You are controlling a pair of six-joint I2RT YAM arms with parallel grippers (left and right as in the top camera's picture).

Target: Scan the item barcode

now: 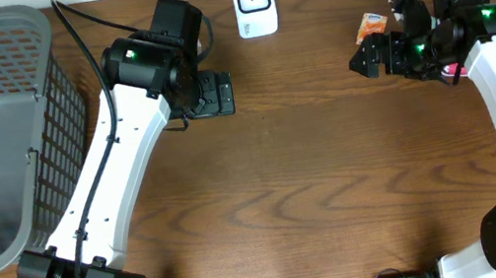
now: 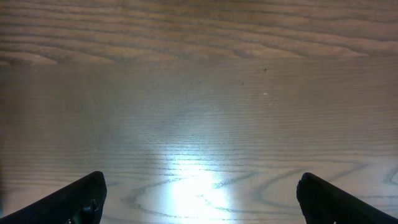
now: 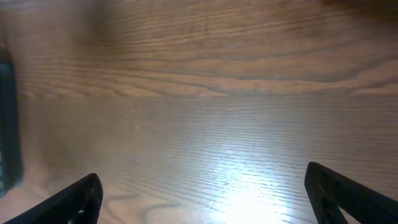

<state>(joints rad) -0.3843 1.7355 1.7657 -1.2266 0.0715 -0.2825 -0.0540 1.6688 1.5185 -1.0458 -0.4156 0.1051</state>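
Orange packet (image 1: 371, 24) = the item to scan, I take it. Lies flat on table (image 1: 314, 178), upper right of overhead frame, just beside right gripper (image 1: 367, 56), not in it. Touching or clear of it, can't tell from above. Right gripper spread wide, empty: wrist view shows its fingers (image 3: 68, 202) at the bottom corners w/ only bare wood btwn. Packet isn't in that wrist view, so gripper prob. not lined up on it yet. Dark blurred strip (image 3: 6, 124) at left edge there, can't ID.

Left gripper (image 1: 213, 93) also wide open, nothing held, fingers (image 2: 74, 199) over bare wood, upper centre-left of overhead. Likely parked clear while the right arm works.

White scanner unit (image 1: 254, 3) sits top centre, btwn the two grippers. Either arm can reach it, prob. why it's there. Grey mesh basket (image 1: 17, 66) fills far left, presumably for scanned items.

Room: middle + lower table bare, plenty of swing space. Tight spot: left arm runs just beside basket wall. Path packet → scanner looks short and open, leftward along top of frame.
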